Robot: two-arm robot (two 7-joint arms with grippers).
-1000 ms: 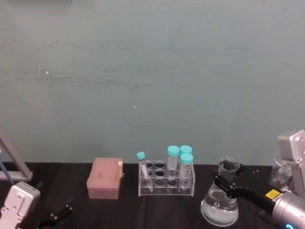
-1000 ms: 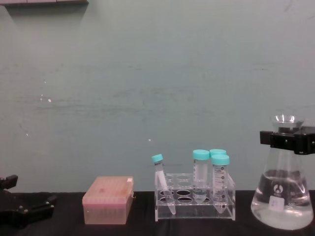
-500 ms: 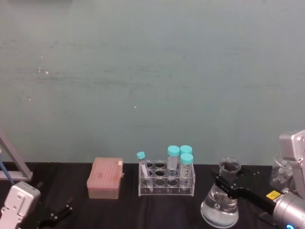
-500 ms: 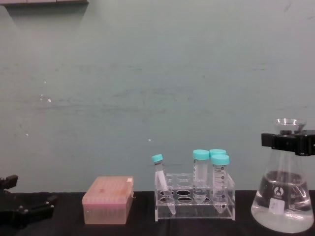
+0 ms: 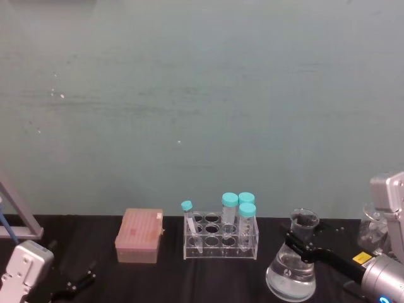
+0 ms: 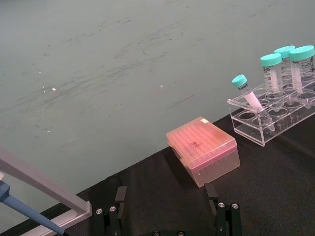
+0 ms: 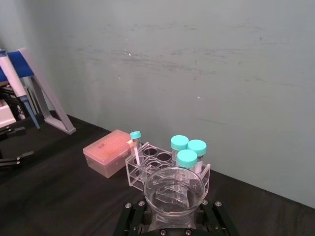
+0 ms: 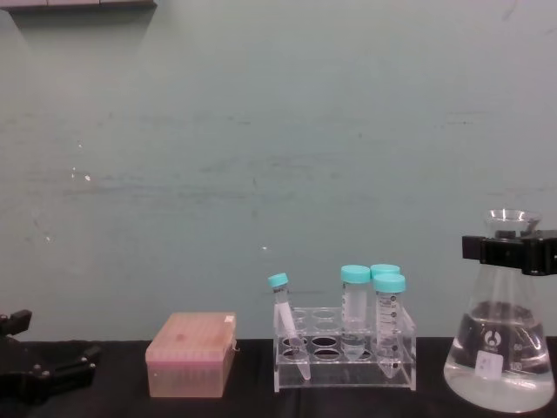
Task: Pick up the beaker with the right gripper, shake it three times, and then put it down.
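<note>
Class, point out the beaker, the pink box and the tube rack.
beaker [image 8: 498, 353], chest view, wide glass body.
pink box [image 8: 188, 374], chest view, front side.
tube rack [image 8: 344, 374], chest view, clear front wall.

Clear, glossy glass: the beaker [image 5: 290, 278], at 5 o'clock on the table [image 5: 208, 278], carries white printed markings and holds clear liquid, its neck between the matt black fingers of the right pincer [image 5: 302, 243]. The table's covering looks black, matt and faintly textured, like cloth. At centre, a see-through, shiny plastic rack [image 5: 221, 243] carries clear plastic tubes [image 5: 247, 226] with smooth teal caps. At the rack's 9 o'clock sits a box [image 5: 139, 235] of frosted pink plastic. Behind, a wall [image 5: 202, 95] of matt teal paint, scuffed and streaked.
</note>
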